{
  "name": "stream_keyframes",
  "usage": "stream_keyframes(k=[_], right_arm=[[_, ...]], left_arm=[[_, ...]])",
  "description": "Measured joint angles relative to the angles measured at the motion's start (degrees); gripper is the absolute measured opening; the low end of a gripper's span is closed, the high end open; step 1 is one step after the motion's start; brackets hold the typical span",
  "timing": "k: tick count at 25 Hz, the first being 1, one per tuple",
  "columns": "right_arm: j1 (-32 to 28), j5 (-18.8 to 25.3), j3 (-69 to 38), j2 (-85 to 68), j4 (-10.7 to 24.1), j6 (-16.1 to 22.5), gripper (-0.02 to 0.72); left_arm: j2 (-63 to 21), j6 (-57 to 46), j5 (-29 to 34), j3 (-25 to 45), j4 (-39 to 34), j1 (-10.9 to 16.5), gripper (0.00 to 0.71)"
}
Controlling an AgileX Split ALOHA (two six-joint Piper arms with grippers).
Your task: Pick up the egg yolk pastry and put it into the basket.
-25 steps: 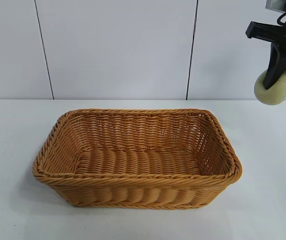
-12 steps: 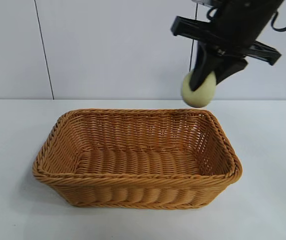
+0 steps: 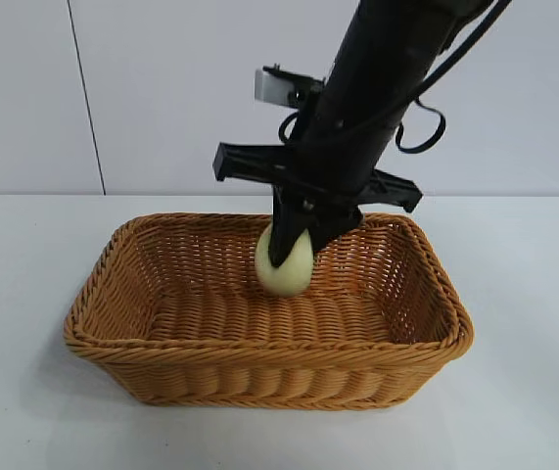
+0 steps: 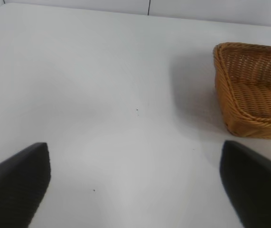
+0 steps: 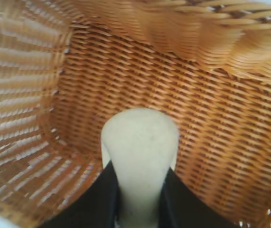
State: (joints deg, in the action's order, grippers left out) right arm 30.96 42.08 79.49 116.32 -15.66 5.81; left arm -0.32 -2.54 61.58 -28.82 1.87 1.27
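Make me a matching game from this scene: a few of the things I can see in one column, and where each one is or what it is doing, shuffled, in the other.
Things:
1. egg yolk pastry
2. basket
3. right gripper
4. left gripper

States:
A. open above bare table, beside the basket
B. resting on the table
C. shut on the pastry, lowered inside the basket
D. held between two dark fingers

Pairs: 1-D, 2-B, 3-C, 4-A

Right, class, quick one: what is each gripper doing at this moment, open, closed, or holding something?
Left gripper: open, holding nothing, above the bare table.
Right gripper: closed on the egg yolk pastry, down inside the basket.
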Motion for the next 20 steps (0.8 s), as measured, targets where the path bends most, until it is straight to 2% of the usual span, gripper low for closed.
stream_keyframes(k=[1,2,4,6,7,11,17,20], right_arm=[[0.0,0.29,0.0,0.0,-0.04,0.0,0.226],[0.0,0.63,0.0,0.0,-0.19,-0.14,0.309],[0.0,1.86,0.09,0.0,-0.19,-0.94,0.521],[0.01,3.84,0.2,-0.2,0.05,-2.06,0.628],[0.01,4.79,0.2,-0.61,0.38,-2.16,0.655],[0.06,9.3,2.65,-3.15,3.21,-0.78,0.688],[0.0,19.93,12.43,-4.17,11.29,4.57,0.69],[-0.89,22.67,15.99,-4.17,12.32,5.02,0.692]], left_arm=[[0.0,0.0,0.0,0.0,0.0,0.0,0.695],[0.0,0.0,0.0,0.0,0.0,0.0,0.695],[0.0,0.0,0.0,0.0,0.0,0.0,0.695],[0.0,0.0,0.0,0.0,0.0,0.0,0.695],[0.0,0.0,0.0,0.0,0.0,0.0,0.695],[0.0,0.0,0.0,0.0,0.0,0.0,0.695],[0.0,0.0,0.0,0.0,0.0,0.0,0.695],[0.0,0.0,0.0,0.0,0.0,0.0,0.695]])
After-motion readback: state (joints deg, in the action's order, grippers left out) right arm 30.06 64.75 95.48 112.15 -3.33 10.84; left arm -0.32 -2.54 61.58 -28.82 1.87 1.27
